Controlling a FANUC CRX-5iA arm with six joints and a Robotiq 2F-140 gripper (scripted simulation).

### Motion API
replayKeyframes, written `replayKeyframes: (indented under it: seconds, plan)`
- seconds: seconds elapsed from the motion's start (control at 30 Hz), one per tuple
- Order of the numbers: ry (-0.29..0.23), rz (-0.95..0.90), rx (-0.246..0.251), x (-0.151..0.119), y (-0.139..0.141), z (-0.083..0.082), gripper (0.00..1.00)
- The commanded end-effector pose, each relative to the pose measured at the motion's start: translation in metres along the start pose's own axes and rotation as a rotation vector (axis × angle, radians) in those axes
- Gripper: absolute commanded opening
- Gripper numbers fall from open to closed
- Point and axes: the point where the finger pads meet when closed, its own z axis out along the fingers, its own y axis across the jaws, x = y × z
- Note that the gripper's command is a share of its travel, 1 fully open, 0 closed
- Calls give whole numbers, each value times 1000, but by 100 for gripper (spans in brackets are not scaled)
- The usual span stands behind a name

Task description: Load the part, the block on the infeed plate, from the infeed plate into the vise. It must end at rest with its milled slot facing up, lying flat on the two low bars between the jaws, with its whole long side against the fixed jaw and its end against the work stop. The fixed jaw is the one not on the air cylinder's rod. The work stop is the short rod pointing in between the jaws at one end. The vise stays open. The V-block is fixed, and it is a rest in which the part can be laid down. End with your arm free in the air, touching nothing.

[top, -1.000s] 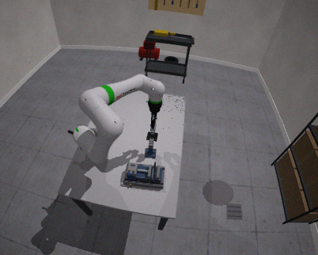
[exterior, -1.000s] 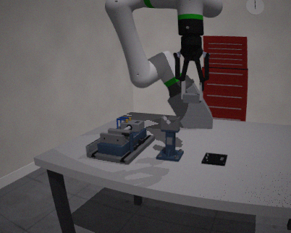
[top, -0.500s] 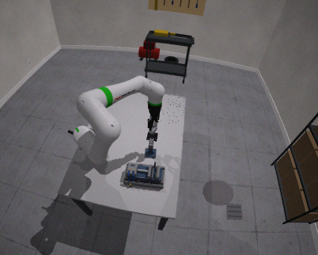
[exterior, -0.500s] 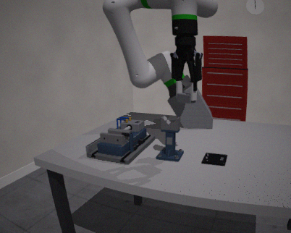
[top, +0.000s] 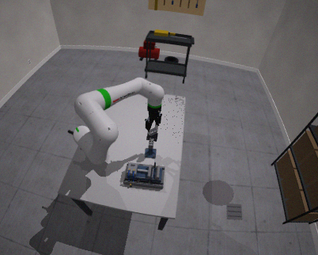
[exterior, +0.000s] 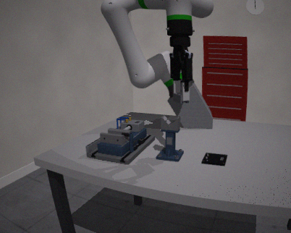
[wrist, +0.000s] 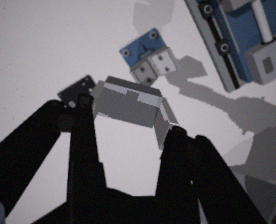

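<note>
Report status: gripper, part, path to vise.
Black two-finger gripper shut on grey slotted block, airborne. Above blue V-block. Open blue-grey vise beyond. Nothing blocking.

table (exterior: 266, 174): white | on it: vise (exterior: 115, 145); blue V-block (exterior: 170, 145); black infeed plate (exterior: 214, 158)

Grey slotted part (wrist: 128, 101) held aloft, apparently tilted, above V-block (wrist: 148, 57).
</note>
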Motion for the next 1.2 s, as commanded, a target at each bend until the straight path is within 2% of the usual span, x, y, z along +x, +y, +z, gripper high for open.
replayKeyframes:
  seconds: [0.0, 0.3, 1.17]
  plan:
    - [2, 87, 1, 3, 3, 0, 0]
    - [2, 288, 1, 11, 11, 1, 0]
    - [3, 618, 1, 23, 24, 2, 0]
